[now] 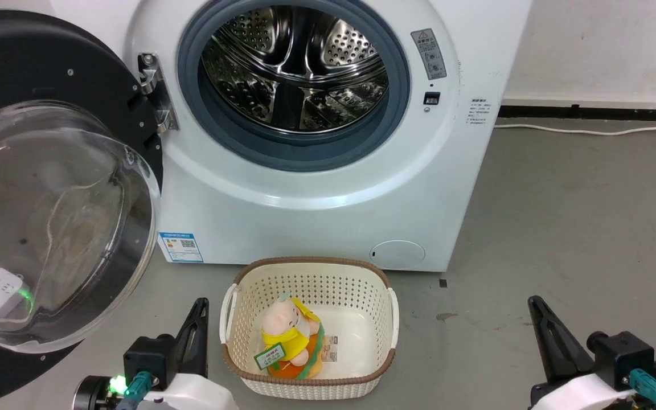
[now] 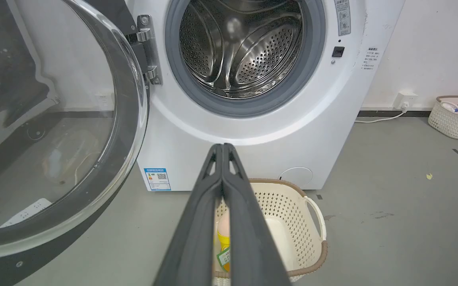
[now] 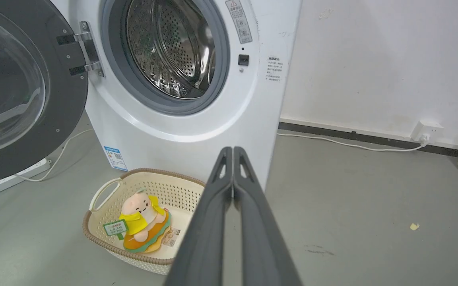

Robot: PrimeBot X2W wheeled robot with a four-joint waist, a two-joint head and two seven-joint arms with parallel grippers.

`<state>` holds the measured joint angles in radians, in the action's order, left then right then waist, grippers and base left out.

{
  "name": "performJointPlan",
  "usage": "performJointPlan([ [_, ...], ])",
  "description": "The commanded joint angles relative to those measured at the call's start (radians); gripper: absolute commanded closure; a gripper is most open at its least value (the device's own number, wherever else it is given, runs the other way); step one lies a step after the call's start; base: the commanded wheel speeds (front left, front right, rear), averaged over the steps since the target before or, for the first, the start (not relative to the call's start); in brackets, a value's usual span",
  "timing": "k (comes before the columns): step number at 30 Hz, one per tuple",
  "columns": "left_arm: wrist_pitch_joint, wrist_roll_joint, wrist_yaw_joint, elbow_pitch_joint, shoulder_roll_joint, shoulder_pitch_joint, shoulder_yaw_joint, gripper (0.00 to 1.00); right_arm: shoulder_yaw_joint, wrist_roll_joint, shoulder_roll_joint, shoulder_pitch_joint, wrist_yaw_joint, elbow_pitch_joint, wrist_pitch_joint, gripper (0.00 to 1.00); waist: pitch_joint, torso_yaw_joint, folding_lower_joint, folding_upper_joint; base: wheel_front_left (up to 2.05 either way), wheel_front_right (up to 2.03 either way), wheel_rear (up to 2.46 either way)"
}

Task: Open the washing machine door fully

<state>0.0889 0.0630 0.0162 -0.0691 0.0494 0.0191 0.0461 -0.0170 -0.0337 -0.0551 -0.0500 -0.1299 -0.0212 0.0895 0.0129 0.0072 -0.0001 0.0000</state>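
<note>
The big white washing machine (image 1: 316,216) stands in front of me with its mouth wide open. I can see right into the shiny steel drum (image 1: 296,68).

The washing machine door (image 1: 20,62) hangs out on my left side, held by the metal hinge (image 1: 154,94). Its clear glass bowl (image 1: 49,228) bulges toward me. I think the door is heavy and stiff, and it will only swing around that hinge. The black ring looks smooth and slippery, and I do not want to bump the glass hard. So I would push on the black rim, on the side far from the hinge, where a small push turns it most.

The grey floor (image 1: 561,228) on my right is wide and free. On my left there is less room, because the door fills it.

The cream basket (image 1: 305,263) sits just in front of the machine, between my two arms. A soft toy (image 1: 291,339) lies inside.

My left gripper (image 2: 223,149) has its fingers pressed together, holding nothing. My right gripper (image 3: 233,151) is the same.

A white power strip (image 3: 12,178) lies on the floor below the door, so I must stay above it.
</note>
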Motion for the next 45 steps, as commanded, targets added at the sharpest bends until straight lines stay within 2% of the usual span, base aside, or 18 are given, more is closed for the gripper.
performJointPlan([
  [1,-0.004,-0.007,-0.006,0.008,0.001,-0.012,-0.006,1.00,0.002,0.005,0.003,0.018,0.000,0.006,-0.004,1.00,0.000,0.000,0.0001,0.0000,0.00,0.00,0.00],
  [45,-0.089,-0.063,-0.016,0.069,0.001,-0.019,-0.046,1.00,0.017,0.034,0.005,0.050,-0.001,0.021,-0.089,1.00,-0.013,-0.007,0.0001,0.0000,0.00,0.00,0.00],
])
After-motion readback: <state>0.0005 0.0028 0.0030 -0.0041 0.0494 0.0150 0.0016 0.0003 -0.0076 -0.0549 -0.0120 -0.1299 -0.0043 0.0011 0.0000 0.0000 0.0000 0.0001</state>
